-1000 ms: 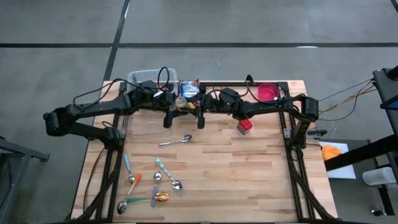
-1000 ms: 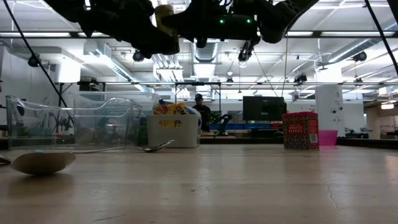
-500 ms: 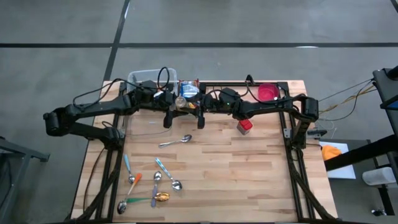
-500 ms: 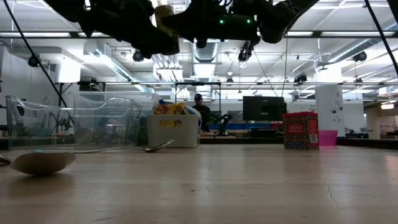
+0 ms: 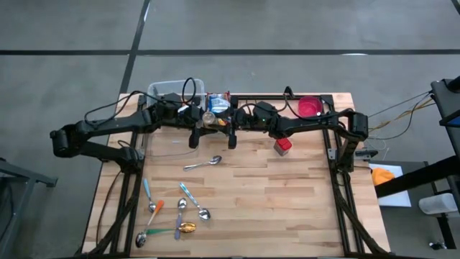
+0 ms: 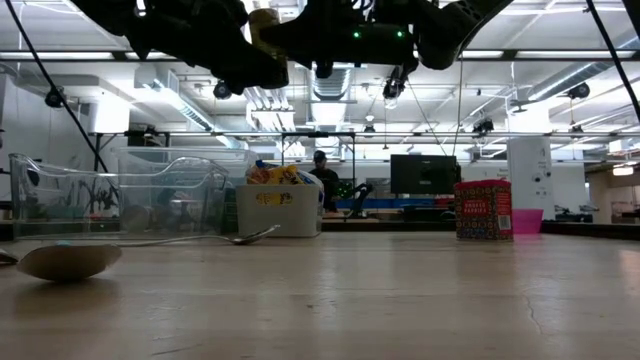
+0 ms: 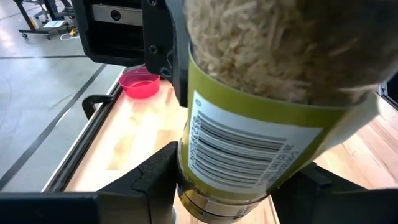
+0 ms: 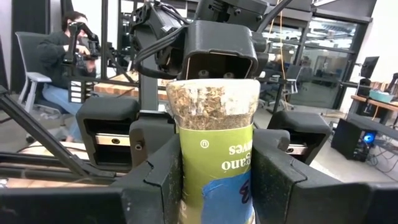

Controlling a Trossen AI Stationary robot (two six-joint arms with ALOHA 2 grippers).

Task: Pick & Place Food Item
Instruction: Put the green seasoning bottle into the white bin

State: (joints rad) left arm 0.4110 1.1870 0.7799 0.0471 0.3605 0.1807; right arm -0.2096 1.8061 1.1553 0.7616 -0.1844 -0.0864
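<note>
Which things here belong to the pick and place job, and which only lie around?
Job:
- spice jar, held by both grippers at once
- left gripper
- right gripper

Lying about:
- spoons
- pink cup
- red box
- clear bin

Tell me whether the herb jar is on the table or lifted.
Lifted. The herb jar hangs high over the table, clamped between both arms' jaws, left gripper and right gripper.

Wooden table [image 5: 287, 194] bears spoons [image 5: 176, 212], red box [image 5: 283, 146].
</note>
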